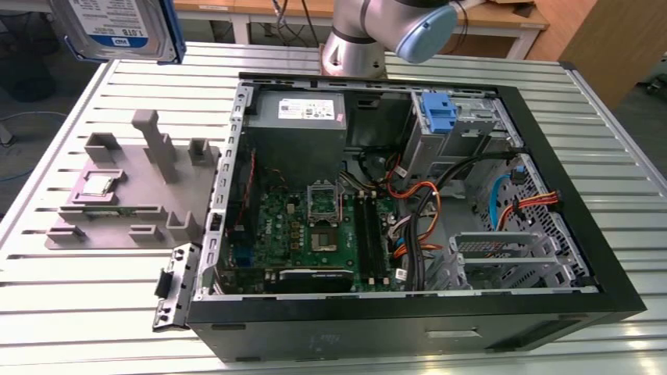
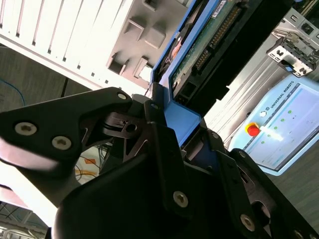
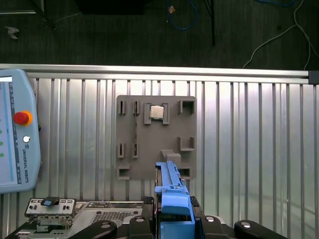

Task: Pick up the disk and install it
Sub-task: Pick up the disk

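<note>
Gripping the flat silver rectangular disk point(image 1: 115, 27) by a blue plastic side rail, the black gripper point(image 2: 182, 122) is clamped on it. The disk hangs in the air over the grey moulded fixture tray point(image 3: 164, 137) on the slatted metal tabletop point(image 3: 249, 149), apart from the open black computer case point(image 1: 417, 328).

The disk point(image 1: 115, 27) has blue plastic rails point(image 3: 172, 199); the table point(image 1: 83, 312) is ribbed metal.

The disk point(image 3: 171, 185) is clamped edge-on by the gripper point(image 3: 174, 223), over a grey fixture point(image 3: 169, 134) carrying a chip point(image 3: 156, 112).
</note>
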You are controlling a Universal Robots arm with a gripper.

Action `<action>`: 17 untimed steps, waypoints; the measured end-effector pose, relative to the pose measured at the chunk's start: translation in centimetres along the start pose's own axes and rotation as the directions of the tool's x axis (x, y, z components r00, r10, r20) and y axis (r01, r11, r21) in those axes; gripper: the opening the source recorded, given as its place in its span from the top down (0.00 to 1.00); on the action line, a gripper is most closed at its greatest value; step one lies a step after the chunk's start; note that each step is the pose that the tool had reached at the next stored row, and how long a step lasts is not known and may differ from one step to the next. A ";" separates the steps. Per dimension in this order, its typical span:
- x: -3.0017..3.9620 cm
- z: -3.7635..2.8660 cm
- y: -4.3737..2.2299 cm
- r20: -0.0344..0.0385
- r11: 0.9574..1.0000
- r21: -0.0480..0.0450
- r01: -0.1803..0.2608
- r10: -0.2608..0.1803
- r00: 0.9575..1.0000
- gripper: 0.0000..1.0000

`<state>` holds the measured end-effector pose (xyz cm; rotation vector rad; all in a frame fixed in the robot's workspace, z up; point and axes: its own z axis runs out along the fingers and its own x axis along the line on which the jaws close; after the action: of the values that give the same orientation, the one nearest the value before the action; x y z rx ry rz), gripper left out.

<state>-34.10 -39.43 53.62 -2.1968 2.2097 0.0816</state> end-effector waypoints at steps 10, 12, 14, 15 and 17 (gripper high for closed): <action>0.00 -0.01 -0.17 0.000 1.000 0.000 0.000 0.000 1.000 0.63; -0.01 -0.01 -0.61 0.000 1.000 0.000 0.000 0.000 1.000 0.63; -0.01 -0.02 -1.02 0.000 1.000 0.000 0.000 0.000 1.000 0.63; -0.01 -0.02 -1.17 0.000 1.000 0.000 0.000 0.000 1.000 0.63; -0.01 -0.02 -1.34 0.000 1.000 0.000 0.000 0.000 1.000 0.63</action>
<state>-32.76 -39.42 53.62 -2.1969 2.2096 0.0816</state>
